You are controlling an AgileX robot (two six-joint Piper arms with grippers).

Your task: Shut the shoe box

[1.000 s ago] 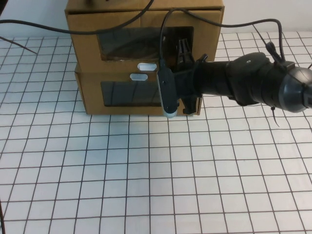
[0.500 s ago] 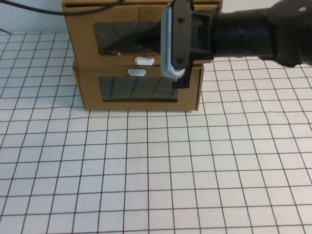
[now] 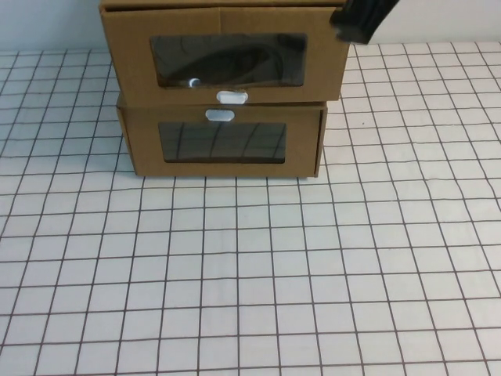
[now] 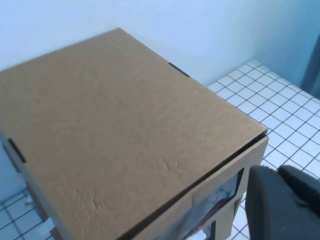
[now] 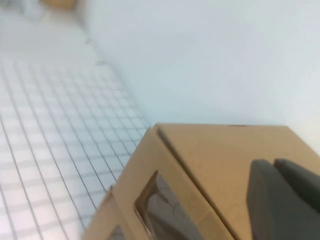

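The shoe box [image 3: 129, 70] is the larger brown cardboard box stacked on top, with a clear front window and a white pull tab [image 3: 232, 97] below it. Its front panel sits nearly flush, with a thin dark gap under the top in the left wrist view [image 4: 115, 125]. My left gripper [image 4: 277, 170] is shut and empty, hovering above the box's front corner; it is out of the high view. My right gripper [image 5: 274, 165] is shut and empty above the box top [image 5: 215, 160]. A dark part of the right arm [image 3: 362, 19] shows at the top edge.
A slightly smaller cardboard box [image 3: 145, 149], with its white tab [image 3: 221, 115] above its window, lies under the shoe box. Both stand at the back of a white gridded table [image 3: 250, 282]. A pale wall rises behind the boxes.
My right arm, which was in front of the boxes' right side, has lifted up and back; only a dark tip remains at the top edge. Both box fronts now show fully.
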